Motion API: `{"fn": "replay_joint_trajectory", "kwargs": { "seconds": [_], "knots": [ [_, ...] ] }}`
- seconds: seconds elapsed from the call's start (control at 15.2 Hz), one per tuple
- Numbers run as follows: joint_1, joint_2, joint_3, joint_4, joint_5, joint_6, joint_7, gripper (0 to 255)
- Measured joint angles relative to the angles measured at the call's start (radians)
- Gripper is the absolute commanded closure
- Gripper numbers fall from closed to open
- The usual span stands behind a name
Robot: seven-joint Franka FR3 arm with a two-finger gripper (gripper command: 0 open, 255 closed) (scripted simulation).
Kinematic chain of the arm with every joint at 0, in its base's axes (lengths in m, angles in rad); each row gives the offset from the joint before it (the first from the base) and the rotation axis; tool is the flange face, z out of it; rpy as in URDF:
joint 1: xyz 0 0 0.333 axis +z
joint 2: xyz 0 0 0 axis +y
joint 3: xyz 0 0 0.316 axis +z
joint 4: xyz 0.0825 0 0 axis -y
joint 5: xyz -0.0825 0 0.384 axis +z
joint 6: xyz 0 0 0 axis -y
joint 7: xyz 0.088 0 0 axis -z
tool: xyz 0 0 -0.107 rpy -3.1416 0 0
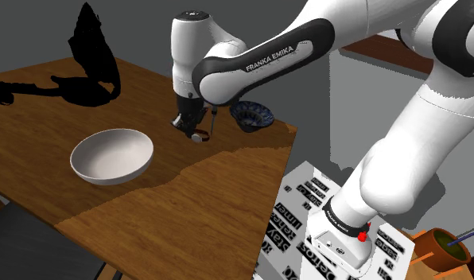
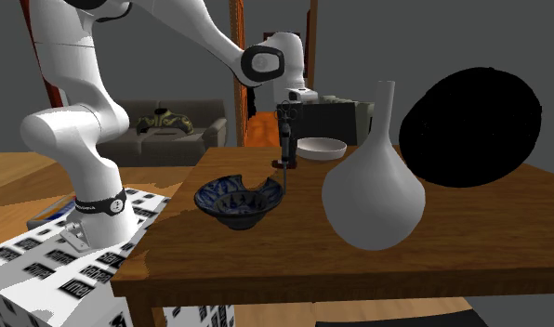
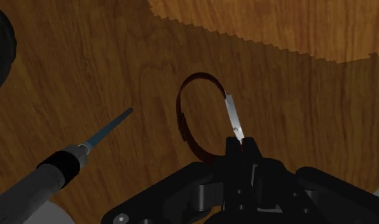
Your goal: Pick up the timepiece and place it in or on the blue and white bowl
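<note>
The black claw (image 3: 241, 143) is pinched together on the wristwatch (image 3: 185, 121). Its two fingers meet on the shiny silver bit of the watch's dark brown strap, and the strap curls round in a loop past the tips.

The blue and white bowl (image 1: 253, 115) sits near the edge of the brown wooden table (image 1: 196, 207). In the shoulder view the watch (image 1: 200, 137) is just to the left of this bowl, close to it but not touching. It is low by the wood, and it is hard to tell if it rests on the table. The claw (image 1: 189, 127) hangs right over it.

A thin tool with a grey handle (image 3: 80, 153) stands upright beside the watch.

A plain white bowl (image 1: 112, 156) sits farther from the blue and white bowl, past the watch. In the second exterior view a white vase (image 2: 373, 190) with a long neck stands just right of the blue and white bowl (image 2: 238, 200). A big black shape (image 2: 470, 125) is behind the vase.
</note>
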Motion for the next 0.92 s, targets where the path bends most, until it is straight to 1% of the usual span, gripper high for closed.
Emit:
{"fn": "replay_joint_trajectory", "kwargs": {
  "seconds": [0.92],
  "knots": [
    [-0.002, -0.08, 0.002, 0.107, 0.054, -0.177, -0.05, 255]
  ]
}}
